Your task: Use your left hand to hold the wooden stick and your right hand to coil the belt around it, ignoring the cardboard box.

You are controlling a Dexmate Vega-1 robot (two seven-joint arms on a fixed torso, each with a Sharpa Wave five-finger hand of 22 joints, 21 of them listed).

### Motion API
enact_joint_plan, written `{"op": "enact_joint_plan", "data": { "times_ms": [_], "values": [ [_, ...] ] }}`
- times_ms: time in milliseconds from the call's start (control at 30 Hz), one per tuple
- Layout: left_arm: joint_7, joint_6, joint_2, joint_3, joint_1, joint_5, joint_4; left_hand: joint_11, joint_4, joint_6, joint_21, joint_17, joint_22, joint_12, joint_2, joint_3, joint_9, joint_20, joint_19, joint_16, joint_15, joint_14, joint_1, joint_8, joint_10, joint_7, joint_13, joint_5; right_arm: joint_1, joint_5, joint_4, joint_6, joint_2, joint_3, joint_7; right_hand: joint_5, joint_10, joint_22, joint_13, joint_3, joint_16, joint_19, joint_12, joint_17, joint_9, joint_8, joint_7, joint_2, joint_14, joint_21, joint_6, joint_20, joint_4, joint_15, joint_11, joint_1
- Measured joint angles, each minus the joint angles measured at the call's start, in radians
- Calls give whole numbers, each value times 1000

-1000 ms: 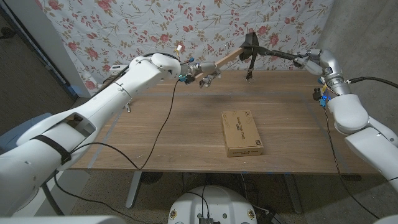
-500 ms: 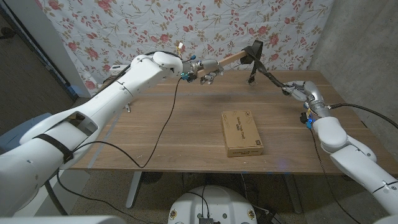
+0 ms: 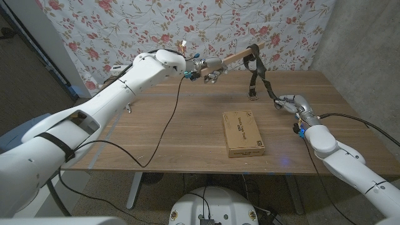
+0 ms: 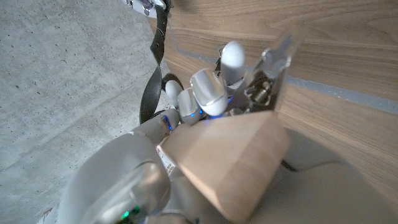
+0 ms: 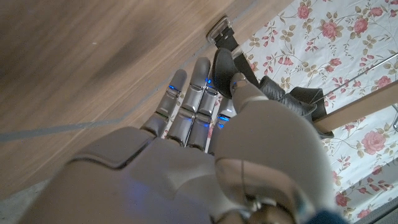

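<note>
Stick up in your left hand, belt tail in your right.

Your left hand (image 3: 211, 67) grips the pale wooden stick (image 3: 237, 57) above the wooden counter (image 3: 187, 125), its long axis rising toward the far right. The dark belt (image 3: 257, 69) hangs from its tip, up-left of your right hand (image 3: 289, 102), which pinches its tail. The wraps are hard to make out.

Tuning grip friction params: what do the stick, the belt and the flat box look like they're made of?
Pale wooden stick: bare unfinished wood, by its light matte surface and the grain at its cut end.
Dark belt: matte black strap, probably leather or a synthetic look-alike, hanging limp; metal buckle at its end.
Flat brown cardboard box: plain matte cardboard with small dark print.
</note>
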Motion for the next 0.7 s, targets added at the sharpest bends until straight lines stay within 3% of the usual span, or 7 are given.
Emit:
{"op": "enact_joint_plan", "data": {
  "times_ms": [100, 267, 300, 400, 500, 567, 700],
  "values": [
    [-5, -4, -4, 3, -7, 0, 7, 0, 0, 0, -1, 0, 2, 0, 1, 0, -1, 0, 0, 4, 0, 0, -1, 0, 0, 0, 0, 0, 6, 22, -2, -34, -17, -13, 13, 25, -131, 0, -39, -56, -100, -60, -82, -94, -32, -31, -13, -78, -86, -38, -145, 11, 15, 6, -6, -89],
    [-11, -8, -13, 12, -17, 0, 20, 0, 0, 0, -3, -5, 1, 0, 1, 0, -1, 0, 0, 4, 0, 0, -1, 0, 0, 0, 0, -3, 11, 69, -10, -107, -33, -21, 56, 87, -430, 2, -65, -174, -287, -200, -229, -195, -66, -34, -33, -215, -356, -133, -428, -15, 36, 18, -20, -190],
    [-21, -14, -15, 14, -20, 1, 24, 0, 0, 0, -3, -5, 0, 0, 1, 0, -1, 0, 0, 4, 0, 0, -1, 0, 0, 0, 0, -3, 23, 86, -26, -129, -71, -32, 73, 107, -486, 3, -70, -201, -319, -224, -260, -209, -71, -34, -32, -234, -407, -151, -485, -12, 41, 19, -12, -205],
    [-30, -17, -21, 19, -27, 2, 31, 0, 0, 0, -3, -2, 0, 0, 1, 0, 0, 0, 0, 4, 1, 0, -1, 0, 0, 0, 1, -3, 28, 121, -33, -160, -104, -37, 109, 181, -642, 1, -89, -298, -407, -303, -359, -249, -84, -30, -3, -287, -554, -220, -659, 18, 68, 46, 32, -259],
    [-39, -19, -25, 24, -33, 4, 36, 0, 0, 0, -4, -2, -1, 0, 1, 0, 2, 0, 0, 8, -2, -2, -1, 0, 0, 0, 1, -3, 29, 158, -32, -168, -125, -38, 142, 231, -749, 0, -105, -376, -473, -368, -429, -278, -95, -30, 20, -292, -669, -282, -778, 55, 93, 97, 75, -322],
    [-45, -22, -26, 26, -36, 6, 38, 0, 0, 0, -4, -2, -1, 0, 1, 0, 2, 0, 0, 8, -1, -2, -1, 0, 0, 0, 1, -3, 25, 187, -25, -153, -132, -35, 164, 246, -789, 0, -112, -410, -501, -381, -454, -291, -100, -26, 26, -284, -719, -313, -816, 68, 113, 119, 94, -361],
    [-55, -23, -29, 31, -41, 8, 39, 0, 0, 0, -4, -2, -1, 0, 1, 0, 0, 0, 0, 8, 0, -4, -1, -1, 0, 0, 1, -3, -6, 219, 24, -73, -121, -5, 169, 249, -806, -2, -121, -441, -529, -384, -471, -306, -105, -22, 26, -258, -766, -344, -834, 82, 145, 115, 112, -414]
  ]
}}
